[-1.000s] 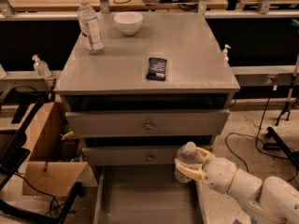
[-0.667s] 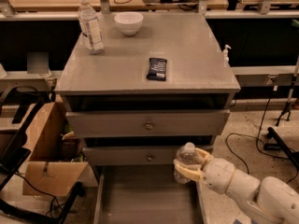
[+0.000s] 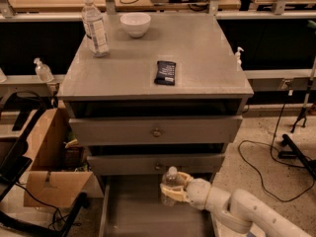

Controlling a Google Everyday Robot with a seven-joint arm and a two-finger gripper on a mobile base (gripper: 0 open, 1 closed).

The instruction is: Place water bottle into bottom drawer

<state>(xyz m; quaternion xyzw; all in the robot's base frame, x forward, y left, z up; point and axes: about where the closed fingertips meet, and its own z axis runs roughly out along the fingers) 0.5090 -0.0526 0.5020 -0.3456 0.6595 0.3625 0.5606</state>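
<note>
My gripper [image 3: 169, 192] is at the bottom centre of the camera view, its cream fingers [image 3: 178, 177] shut around a small clear water bottle [image 3: 171, 179] with a white cap. The bottle is held upright over the right part of the open bottom drawer [image 3: 131, 209], a plain grey tray pulled out below the grey cabinet. It sits just in front of the middle drawer's front. My white arm [image 3: 237, 209] reaches in from the lower right.
On the cabinet top stand a stouter bottle with a large white label [image 3: 95, 26], a white bowl [image 3: 135, 23] and a dark packet [image 3: 166, 72]. A cardboard box [image 3: 49, 179] stands left of the drawer. Cables [image 3: 261, 157] lie on the floor to the right.
My gripper has moved left and well down with the bottle, from the drawer's right edge to over its inside.
</note>
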